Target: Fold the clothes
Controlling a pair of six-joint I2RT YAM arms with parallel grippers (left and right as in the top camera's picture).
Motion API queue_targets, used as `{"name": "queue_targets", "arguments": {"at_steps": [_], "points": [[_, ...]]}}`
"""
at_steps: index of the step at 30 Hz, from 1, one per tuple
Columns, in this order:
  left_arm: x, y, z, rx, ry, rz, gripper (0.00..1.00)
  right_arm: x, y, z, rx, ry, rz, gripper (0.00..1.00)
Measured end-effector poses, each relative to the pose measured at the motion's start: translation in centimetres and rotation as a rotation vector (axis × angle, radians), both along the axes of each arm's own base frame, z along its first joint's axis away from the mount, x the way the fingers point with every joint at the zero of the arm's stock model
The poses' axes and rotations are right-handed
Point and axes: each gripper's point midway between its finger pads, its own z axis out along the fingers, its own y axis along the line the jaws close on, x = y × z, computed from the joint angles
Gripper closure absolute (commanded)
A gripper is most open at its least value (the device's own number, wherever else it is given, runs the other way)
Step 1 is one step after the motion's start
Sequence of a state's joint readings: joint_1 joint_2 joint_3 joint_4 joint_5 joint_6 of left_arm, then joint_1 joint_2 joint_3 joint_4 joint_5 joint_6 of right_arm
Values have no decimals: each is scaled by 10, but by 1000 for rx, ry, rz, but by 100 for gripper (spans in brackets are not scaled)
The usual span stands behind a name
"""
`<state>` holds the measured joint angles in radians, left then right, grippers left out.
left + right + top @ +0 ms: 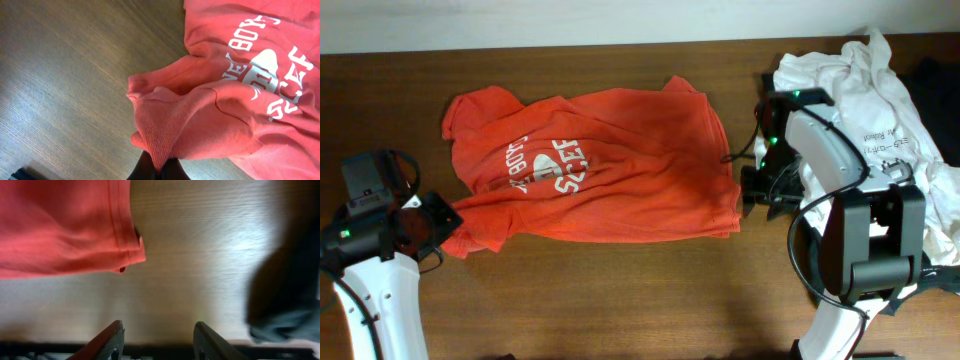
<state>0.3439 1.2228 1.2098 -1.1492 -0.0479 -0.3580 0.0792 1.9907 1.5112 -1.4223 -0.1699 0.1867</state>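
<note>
The tee (610,165) lies long left-right. The left gripper (157,170) pinches its left end; the right gripper (159,335), parted and empty, sits just right of its hem.

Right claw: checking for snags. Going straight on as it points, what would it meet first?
Probably bare table, just beside the hem of the orange shirt; depth is unclear.

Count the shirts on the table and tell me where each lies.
2. The orange-red T-shirt lies spread across the middle of the table; the white tee is heaped at the far right edge. More may be hidden under that heap.
</note>
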Motion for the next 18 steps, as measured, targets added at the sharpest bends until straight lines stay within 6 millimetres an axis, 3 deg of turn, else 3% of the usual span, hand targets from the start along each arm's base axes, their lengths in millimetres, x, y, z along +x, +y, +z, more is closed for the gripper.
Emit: {"name": "queue_targets", "arguments": {"at_steps": [7,15,18], "points": [[0,-1,0,-3,-2,-2,100,4,23,-37,136,-62,-29,51],[-1,-2,-1,-8,4,-3,100,-8,28,-59,172,-57,-42,52],[-1,-2,-1,-8,4,-3,100,-9,30,-62,182,-65,-51,59]]}}
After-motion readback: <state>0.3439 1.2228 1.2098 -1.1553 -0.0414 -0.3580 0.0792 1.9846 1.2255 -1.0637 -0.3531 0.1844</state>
